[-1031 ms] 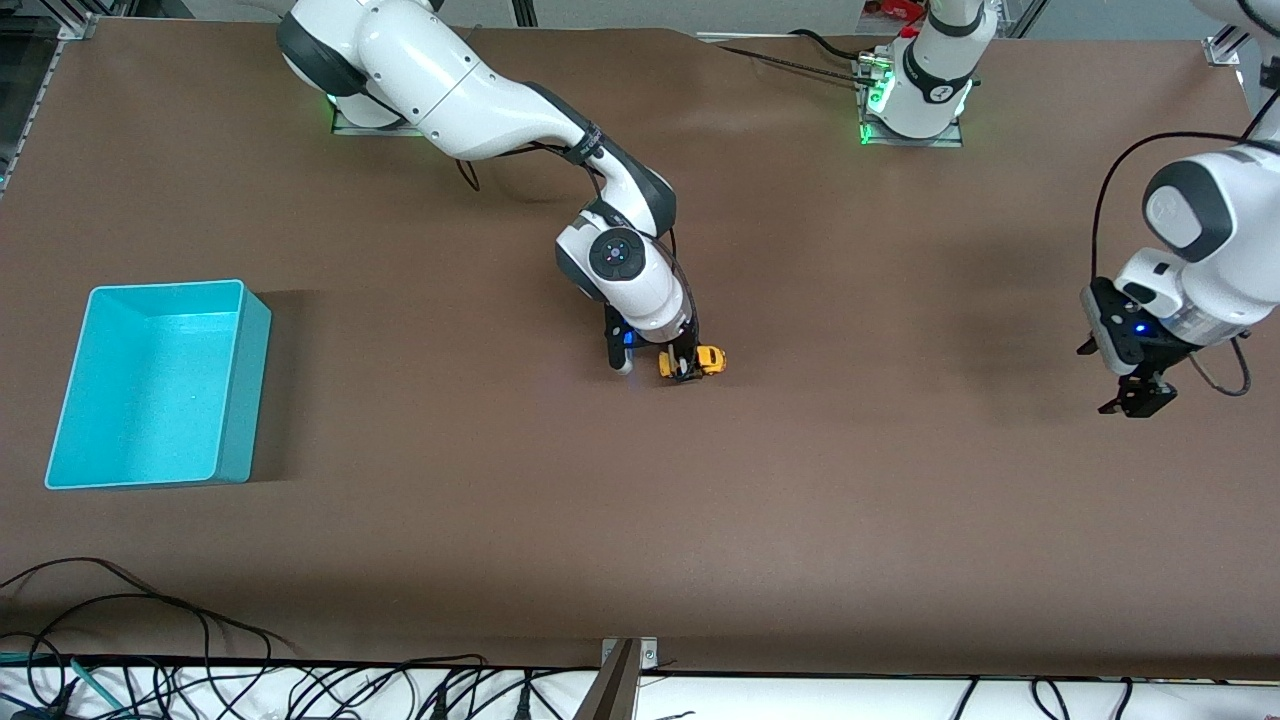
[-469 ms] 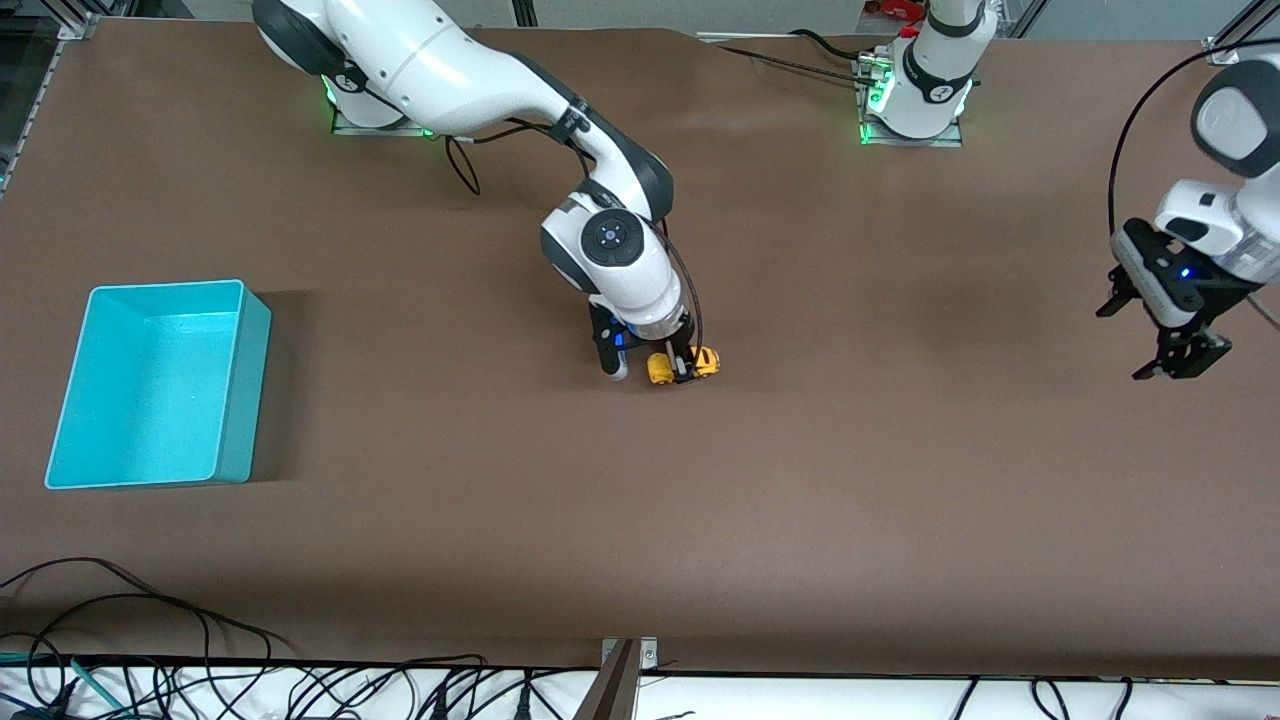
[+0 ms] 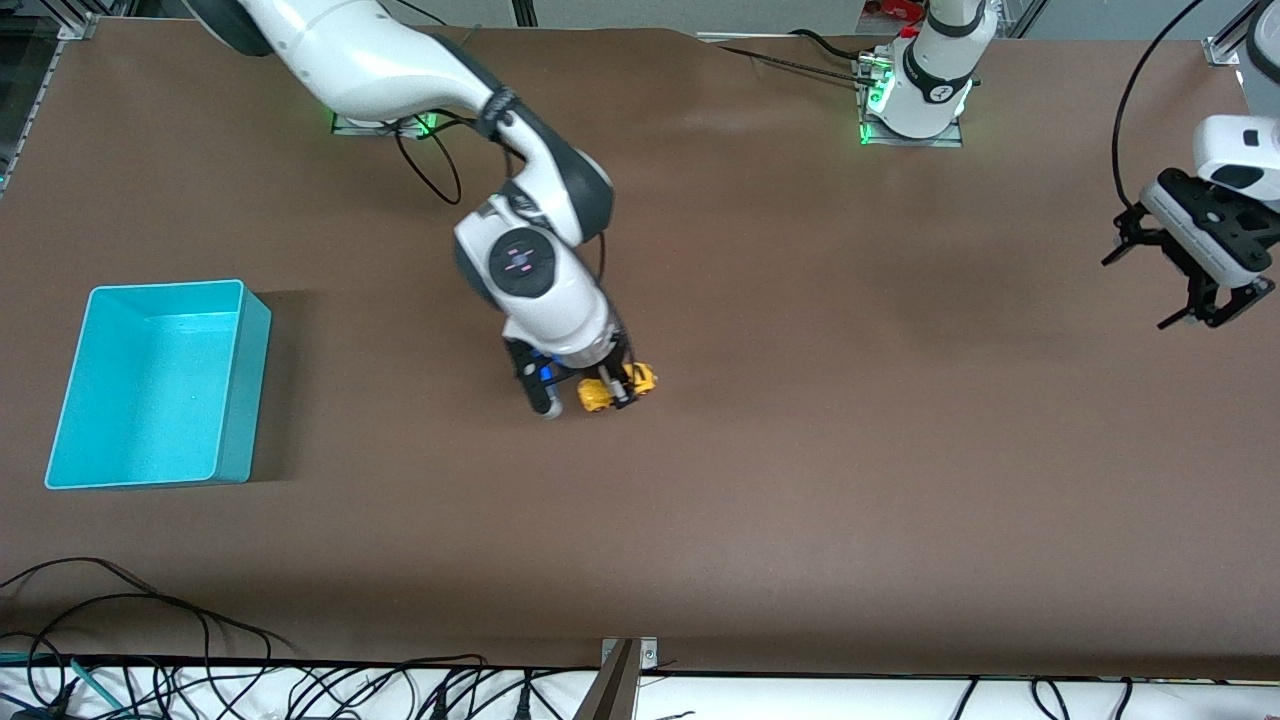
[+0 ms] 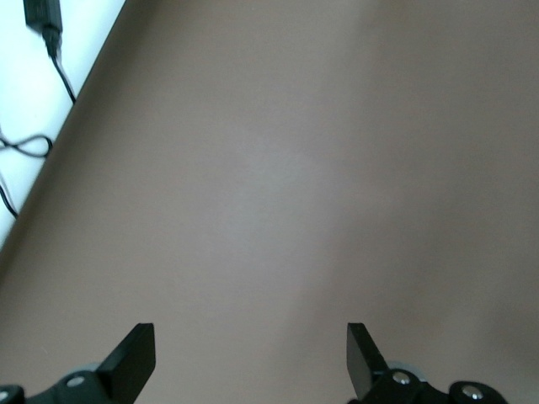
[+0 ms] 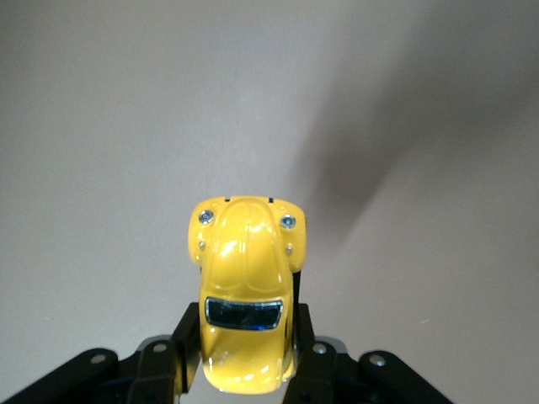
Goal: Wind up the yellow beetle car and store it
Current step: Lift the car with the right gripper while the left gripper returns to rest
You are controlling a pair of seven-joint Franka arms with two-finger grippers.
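The yellow beetle car is clamped across its sides by my right gripper, which is shut on it near the middle of the brown table. In the right wrist view its rounded hood and dark windscreen point away from the black fingers. The turquoise bin stands at the right arm's end of the table, apart from the car. My left gripper hangs open and holds nothing, up over the left arm's end of the table.
Loose black cables lie along the table's edge nearest the front camera. A metal bracket sticks up at the middle of that edge. Both arm bases stand along the edge farthest from the camera.
My right gripper has carried the car toward the turquoise bin's end of the table. The left arm has drawn upward and back toward its own end, still open.
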